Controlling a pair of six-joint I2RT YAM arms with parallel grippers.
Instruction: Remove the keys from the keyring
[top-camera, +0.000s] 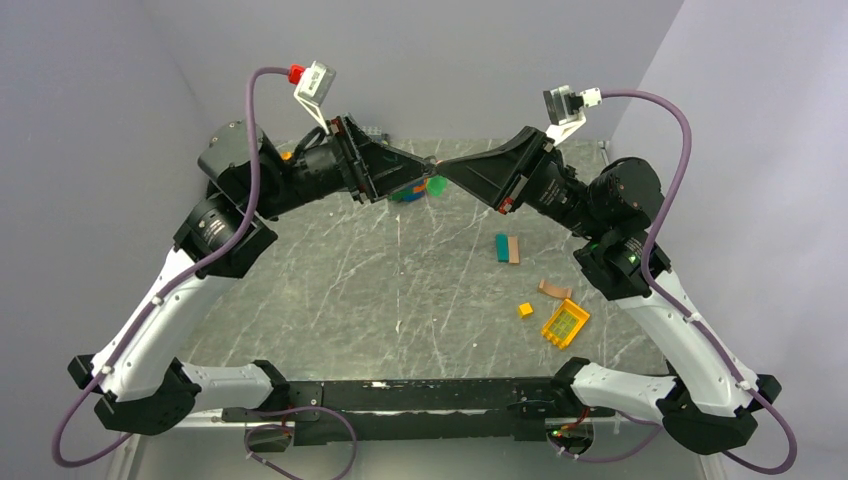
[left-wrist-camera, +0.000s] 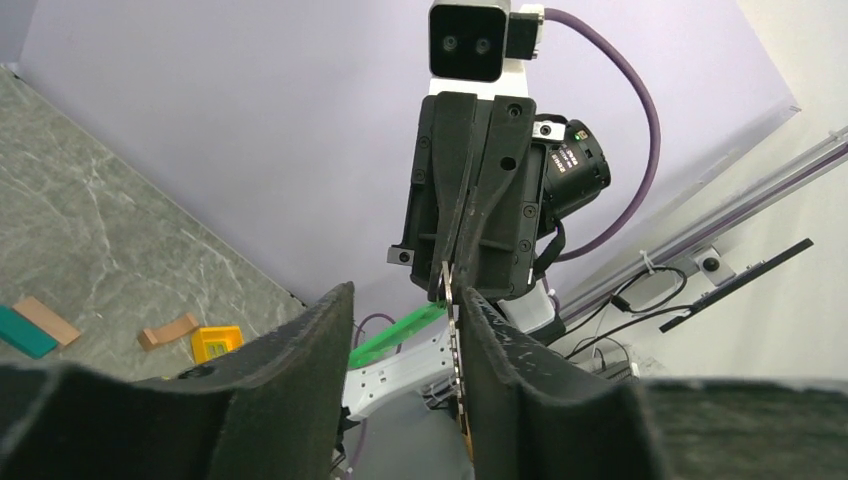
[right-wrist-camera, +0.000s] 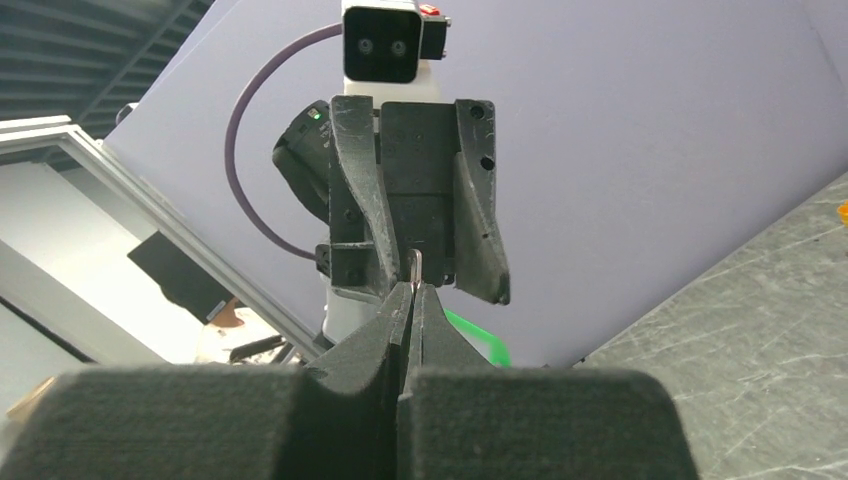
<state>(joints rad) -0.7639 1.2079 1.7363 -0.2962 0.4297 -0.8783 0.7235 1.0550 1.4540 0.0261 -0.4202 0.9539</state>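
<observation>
The keys (right-wrist-camera: 413, 266) are showing only as a thin, silvery sliver of metal seen edge-on, so the pictures are not telling which part is key and which is ring. In the left wrist view the sliver (left-wrist-camera: 455, 310) is hanging as a narrow strip, turning brownish towards its lower end. The keys (top-camera: 432, 163) are sitting high in the air above the far part of the table (top-camera: 400, 290), right where the two arms' tips are meeting, not lying on the surface.

The right gripper (right-wrist-camera: 412, 295) is pinching the keys, its two fingers pressed flat together with only the metal tip poking out above them. From across, the same gripper (left-wrist-camera: 450, 275) is appearing as a closed wedge clamped on the strip's upper end.

The left gripper (left-wrist-camera: 405, 310) is standing about half open, a clear gap showing between its fingers (left-wrist-camera: 300, 370). The strip is lying against the inner face of one finger, while the other finger is standing apart from it. From the right wrist view, the left gripper (right-wrist-camera: 425, 280) is straddling the keys with one finger on each side.

On the table below, a teal block (top-camera: 502, 247) and a tan block (top-camera: 514, 250) are lying side by side, touching, and a yellow grid piece (top-camera: 565, 323) is resting nearer the right arm's base.
</observation>
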